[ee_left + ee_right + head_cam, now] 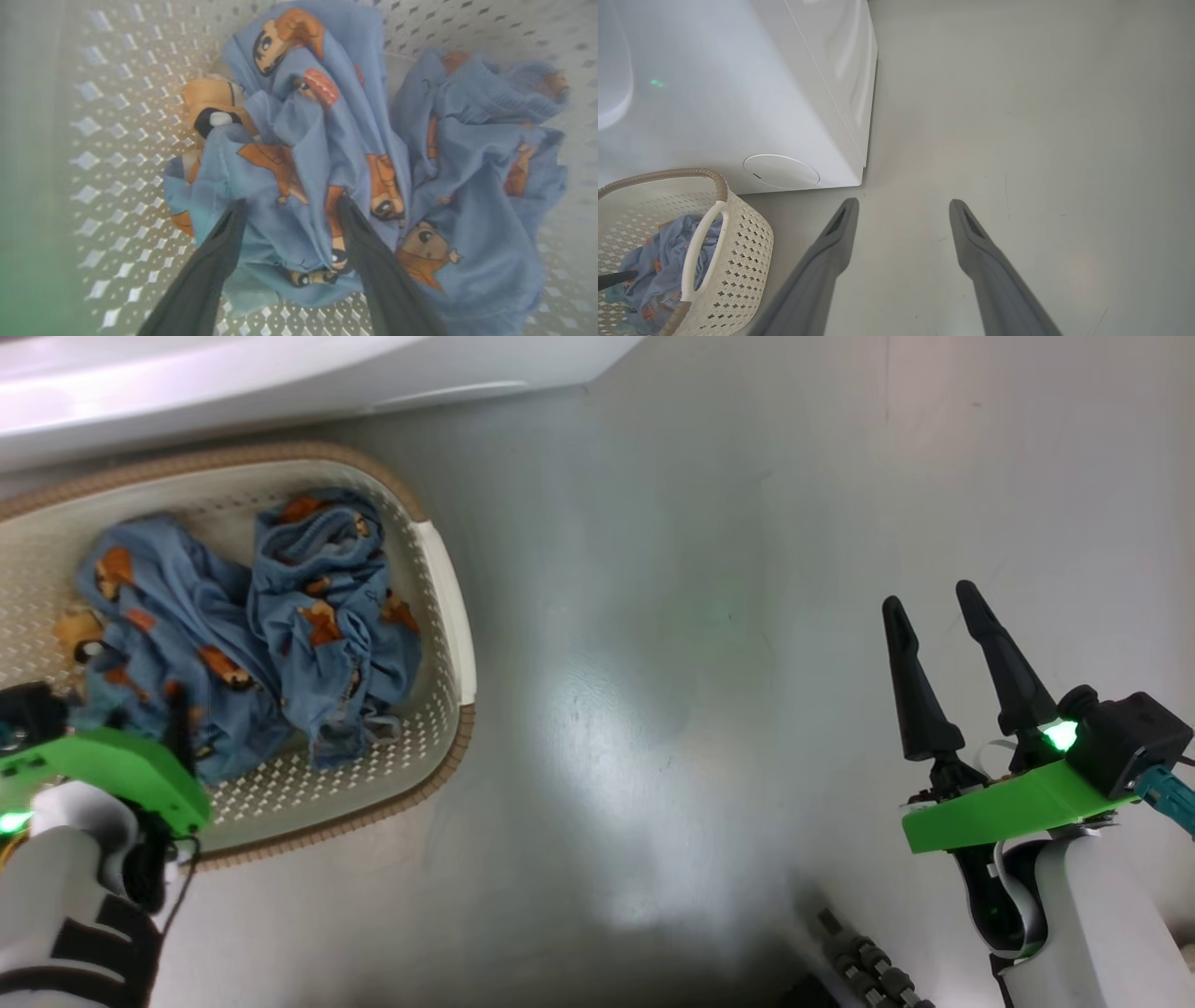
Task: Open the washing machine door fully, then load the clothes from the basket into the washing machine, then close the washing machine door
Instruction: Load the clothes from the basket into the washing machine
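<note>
Two pieces make up the clothes point(252, 625), both light blue with orange-brown cartoon animals; they lie crumpled side by side in the bottom of the basket point(455, 616), which sits on the floor point(709, 616) just beside the washing machine point(738, 93). The left gripper point(292, 203) is down inside the basket with its fingers spread wide, the tips at the heap of the left-hand piece and a raised ridge of cloth lying between them; it has hold of nothing yet. The right gripper point(929, 599) hangs over bare floor, well apart from the basket, its fingers likewise parted and empty.

The cloth looks thin, soft and very light — no stiffness to it at all; I'd expect it to sag and trail from whatever point it is lifted by. The best place to pinch, to my eye, is that bunched ridge where several layers are gathered, not a single flat layer, which the slim smooth fingers could let slip. The two pieces touch along their inner edges, so lifting one may drag the other along; a trailing end could also catch on the rim. The basket itself looks light — a snag might shift it.
</note>
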You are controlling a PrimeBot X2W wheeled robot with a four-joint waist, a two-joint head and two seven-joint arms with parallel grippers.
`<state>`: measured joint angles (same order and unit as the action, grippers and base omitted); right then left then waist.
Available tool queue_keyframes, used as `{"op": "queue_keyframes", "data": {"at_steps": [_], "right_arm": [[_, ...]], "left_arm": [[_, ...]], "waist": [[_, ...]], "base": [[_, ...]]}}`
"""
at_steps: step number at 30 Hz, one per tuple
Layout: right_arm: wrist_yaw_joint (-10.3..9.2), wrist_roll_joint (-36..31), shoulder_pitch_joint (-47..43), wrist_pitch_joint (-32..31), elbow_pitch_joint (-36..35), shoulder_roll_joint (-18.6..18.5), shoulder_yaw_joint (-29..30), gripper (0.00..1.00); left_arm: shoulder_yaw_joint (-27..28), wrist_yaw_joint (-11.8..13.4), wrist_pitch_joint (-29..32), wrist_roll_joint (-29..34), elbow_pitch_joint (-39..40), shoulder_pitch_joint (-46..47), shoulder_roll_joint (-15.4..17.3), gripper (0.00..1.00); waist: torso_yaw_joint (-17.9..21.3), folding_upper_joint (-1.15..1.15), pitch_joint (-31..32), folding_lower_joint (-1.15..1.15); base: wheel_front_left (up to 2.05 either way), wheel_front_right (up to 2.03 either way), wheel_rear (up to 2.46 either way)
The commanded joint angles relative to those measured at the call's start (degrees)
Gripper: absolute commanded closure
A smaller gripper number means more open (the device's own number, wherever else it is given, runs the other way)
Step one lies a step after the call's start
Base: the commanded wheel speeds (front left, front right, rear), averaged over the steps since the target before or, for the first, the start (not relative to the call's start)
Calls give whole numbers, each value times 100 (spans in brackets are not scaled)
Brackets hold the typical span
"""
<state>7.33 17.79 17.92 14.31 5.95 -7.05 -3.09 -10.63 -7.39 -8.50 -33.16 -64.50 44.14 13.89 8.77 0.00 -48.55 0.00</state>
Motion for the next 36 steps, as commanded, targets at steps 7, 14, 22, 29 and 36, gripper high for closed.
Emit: {"op": "queue_keyframes", "data": {"at_steps": [7,14,22,29,36], "right_arm": [[16,36,-55,69,-96,60,-167,0],[16,46,-36,69,-83,103,-170,0],[16,55,16,69,-34,123,-178,0],[16,54,24,69,-38,105,-125,0],[16,52,19,69,-54,73,-57,0]], "left_arm": [[180,-10,401,-545,-179,214,340,0],[-191,-10,621,-801,147,397,328,0],[-548,-10,549,-943,17,390,423,29],[-788,-10,570,-954,-248,371,365,100],[-943,-10,425,-1018,-318,274,310,100]], "waist": [[171,0,-249,0],[224,0,-349,0],[185,0,-257,0],[146,0,-122,0],[111,0,74,0]], "base": [[0,0,0],[0,0,0],[0,0,0],[0,0,0],[0,0,0]]}}
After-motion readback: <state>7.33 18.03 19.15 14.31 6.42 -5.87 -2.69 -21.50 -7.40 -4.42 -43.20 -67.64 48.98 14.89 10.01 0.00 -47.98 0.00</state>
